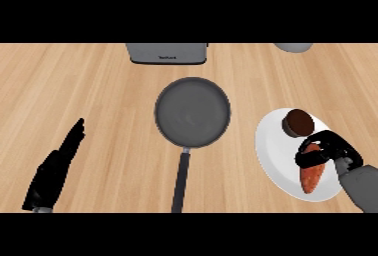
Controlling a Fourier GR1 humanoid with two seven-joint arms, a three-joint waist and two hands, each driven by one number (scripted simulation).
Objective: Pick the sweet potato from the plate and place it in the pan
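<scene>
Right hand [322, 150]: you will find it over the plate's right half, fingers and thumb curled round the upper end of the sweet potato. The grey forearm comes in from the view's lower right.
Grip: closed on the potato's top end; the lower part sticks out below the fingers.
Sweet potato [311, 176]: orange, long and tapered, the point aimed at the plate's lower rim. It lies on the plate's right half. You cannot tell whether it is lifted or resting on the plate.
Plate [275, 145]: white, round, on the counter.
Pan [192, 111]: dark grey, round, just left of the plate and apart from it. Its bowl holds nothing. Its handle [181, 180] runs straight down from the bowl, left of the plate.
Cupcake [298, 122]: a brown, round item on the plate's upper part, just above the right hand; calling it a cupcake is a best reading.
Left hand [55, 167]: well left of the plate, beyond the pan's handle, fingers straight and pointing up, holding nothing.
Toaster [167, 52]: a grey box above and left of the plate, cut by the view's top.
Grey object [294, 47]: rounded, directly above the plate, mostly cut off; you cannot tell what it is.
</scene>
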